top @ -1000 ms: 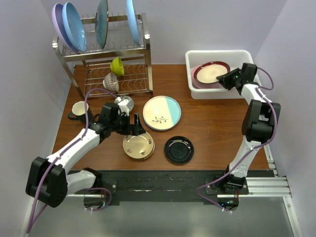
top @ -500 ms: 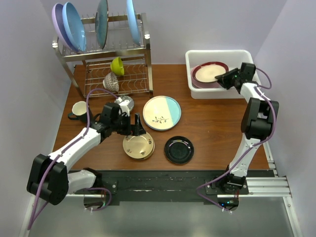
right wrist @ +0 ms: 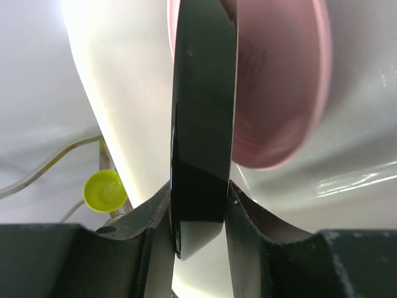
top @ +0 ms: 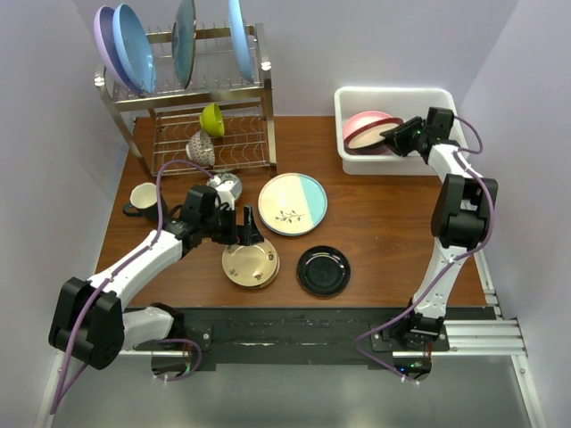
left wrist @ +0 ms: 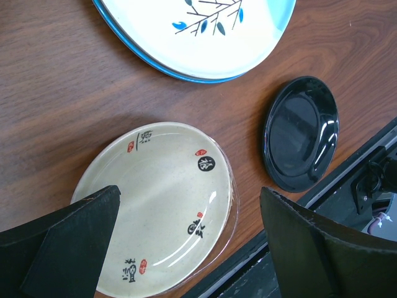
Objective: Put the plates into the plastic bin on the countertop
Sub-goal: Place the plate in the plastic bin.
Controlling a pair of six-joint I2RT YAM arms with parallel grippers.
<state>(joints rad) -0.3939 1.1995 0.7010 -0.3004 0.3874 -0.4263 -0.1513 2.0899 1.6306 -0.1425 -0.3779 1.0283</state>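
Two wide-spread jaws of the left gripper (left wrist: pixel 189 191) hung above the glossy gold-tan plate (top: pixel 251 264) on the wood-grain countertop (top: pixel 384 232), touching nothing. The cream-and-teal plate (top: pixel 293 204) and round black plate (top: pixel 323 270) lay beside it. The right gripper (top: pixel 399 138) clenched the edge of the maroon-rimmed plate (top: pixel 375 134), which was tilted over the pink plate (top: pixel 366 120) inside the white plastic bin (top: pixel 393 96).

Lab booth: plain walls (top: pixel 375 45), bolted arms (top: pixel 143 259)
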